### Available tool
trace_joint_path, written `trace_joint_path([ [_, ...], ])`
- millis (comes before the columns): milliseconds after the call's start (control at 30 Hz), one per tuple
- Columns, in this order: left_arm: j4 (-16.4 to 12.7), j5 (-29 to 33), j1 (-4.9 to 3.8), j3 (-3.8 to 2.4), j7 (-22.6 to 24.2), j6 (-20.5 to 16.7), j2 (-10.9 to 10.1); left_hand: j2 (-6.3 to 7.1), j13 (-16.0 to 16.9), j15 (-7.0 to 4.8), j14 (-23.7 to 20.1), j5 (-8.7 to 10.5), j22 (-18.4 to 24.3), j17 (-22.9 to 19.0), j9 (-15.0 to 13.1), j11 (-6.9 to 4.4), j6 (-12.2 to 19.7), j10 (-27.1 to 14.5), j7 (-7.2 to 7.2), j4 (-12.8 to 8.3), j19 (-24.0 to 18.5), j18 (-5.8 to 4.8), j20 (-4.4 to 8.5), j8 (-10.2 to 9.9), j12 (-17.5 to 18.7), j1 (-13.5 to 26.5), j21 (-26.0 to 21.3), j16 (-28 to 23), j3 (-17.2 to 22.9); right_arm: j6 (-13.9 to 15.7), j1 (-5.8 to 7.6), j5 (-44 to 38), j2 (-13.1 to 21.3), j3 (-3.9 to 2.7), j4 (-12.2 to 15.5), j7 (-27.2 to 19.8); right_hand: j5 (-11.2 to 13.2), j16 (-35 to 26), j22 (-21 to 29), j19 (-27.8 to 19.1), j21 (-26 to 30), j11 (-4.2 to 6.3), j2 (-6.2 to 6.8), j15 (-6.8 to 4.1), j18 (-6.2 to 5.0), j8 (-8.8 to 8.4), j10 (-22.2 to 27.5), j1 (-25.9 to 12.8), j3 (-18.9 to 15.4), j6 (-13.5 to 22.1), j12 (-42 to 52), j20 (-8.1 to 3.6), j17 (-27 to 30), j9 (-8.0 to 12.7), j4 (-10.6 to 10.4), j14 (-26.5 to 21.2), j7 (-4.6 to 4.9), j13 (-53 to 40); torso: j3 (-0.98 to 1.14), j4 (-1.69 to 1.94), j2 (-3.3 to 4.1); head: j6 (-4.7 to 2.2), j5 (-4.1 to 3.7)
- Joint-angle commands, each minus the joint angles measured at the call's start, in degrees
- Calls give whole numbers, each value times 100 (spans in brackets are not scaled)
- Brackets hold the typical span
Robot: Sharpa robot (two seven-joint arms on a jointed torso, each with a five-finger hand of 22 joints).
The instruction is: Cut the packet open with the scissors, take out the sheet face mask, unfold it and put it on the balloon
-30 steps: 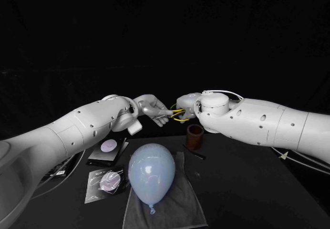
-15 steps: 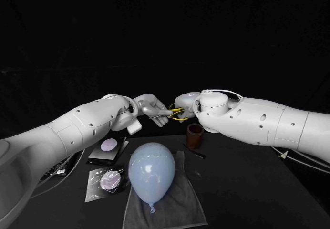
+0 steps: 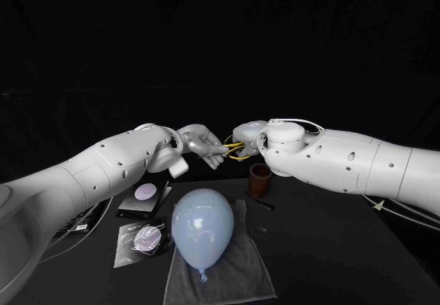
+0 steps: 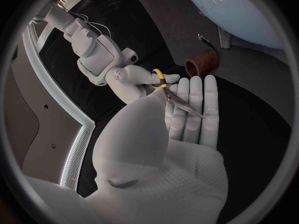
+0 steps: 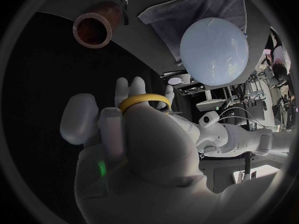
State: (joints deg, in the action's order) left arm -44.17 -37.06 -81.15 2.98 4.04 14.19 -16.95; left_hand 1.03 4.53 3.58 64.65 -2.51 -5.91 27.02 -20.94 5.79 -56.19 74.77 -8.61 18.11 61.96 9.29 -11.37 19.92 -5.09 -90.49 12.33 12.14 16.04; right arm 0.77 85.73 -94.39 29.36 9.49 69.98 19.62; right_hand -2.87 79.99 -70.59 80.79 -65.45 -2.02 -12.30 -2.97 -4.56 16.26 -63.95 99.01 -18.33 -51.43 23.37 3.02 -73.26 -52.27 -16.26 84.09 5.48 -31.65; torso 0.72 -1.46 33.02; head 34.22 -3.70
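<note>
scissors (image 3: 234,149) nudged leftward

A glossy pale blue oval balloon (image 3: 203,225) lies on a plain grey cloth (image 3: 240,279) over the black table (image 3: 348,254). The steel scissors (image 3: 236,151) have yellow handles. The round cup (image 3: 261,180) is reddish brown. A flat black packet (image 3: 145,192) bears a lilac disc.
</note>
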Motion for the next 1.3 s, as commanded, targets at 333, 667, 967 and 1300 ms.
trace_joint_path([
  [333,-33,380,-12,18,-294,186,-41,152,14,-22,84,-32,-136,268,-381,-97,70,223,31,-1099,-28,104,55,142,32,707,200,8,1500,552,4,-99,85,-3,179,-290,-1,-596,727,-396,1030,-113,60,114,-289,-1009,850,-39,-355,564,-1233,146,825,698,-29,-17,79,1364,1,1,2,22,18],
  [667,-39,404,-12,22,-914,191,-74,206,24,-35,109,-33,-229,376,-517,-104,58,263,25,-1370,-51,100,95,171,23,954,334,1,1781,637,1,-87,170,8,358,-521,20,-4400,3604,-1802,4891,9,453,215,-589,-1239,988,-296,-5,644,-1656,410,4073,1421,-23,-1999,-80,2368,0,4,0,46,20],
  [967,-45,444,-14,30,-1189,169,-89,217,30,-44,142,-32,-312,438,-599,-110,35,297,27,-1558,-91,92,118,175,16,1151,447,-8,1953,538,1,159,217,10,384,-623,8,-6081,5038,-2521,6204,23,805,873,-588,-1231,923,-581,619,595,-1698,1000,4860,1665,-23,-3185,-87,2744,-1,-1,1,60,42],
  [1300,-38,488,-14,40,-1276,191,-100,209,35,-50,161,-31,-367,475,-652,-116,21,320,31,-1665,-123,90,128,176,10,1272,520,-16,2038,142,1,530,219,11,361,-640,5,-7342,6600,-5272,6289,87,1649,1633,-277,-1243,2229,-1290,2016,1201,-2024,1372,5872,2004,-29,-4750,-234,2838,-4,2,3,74,43],
])
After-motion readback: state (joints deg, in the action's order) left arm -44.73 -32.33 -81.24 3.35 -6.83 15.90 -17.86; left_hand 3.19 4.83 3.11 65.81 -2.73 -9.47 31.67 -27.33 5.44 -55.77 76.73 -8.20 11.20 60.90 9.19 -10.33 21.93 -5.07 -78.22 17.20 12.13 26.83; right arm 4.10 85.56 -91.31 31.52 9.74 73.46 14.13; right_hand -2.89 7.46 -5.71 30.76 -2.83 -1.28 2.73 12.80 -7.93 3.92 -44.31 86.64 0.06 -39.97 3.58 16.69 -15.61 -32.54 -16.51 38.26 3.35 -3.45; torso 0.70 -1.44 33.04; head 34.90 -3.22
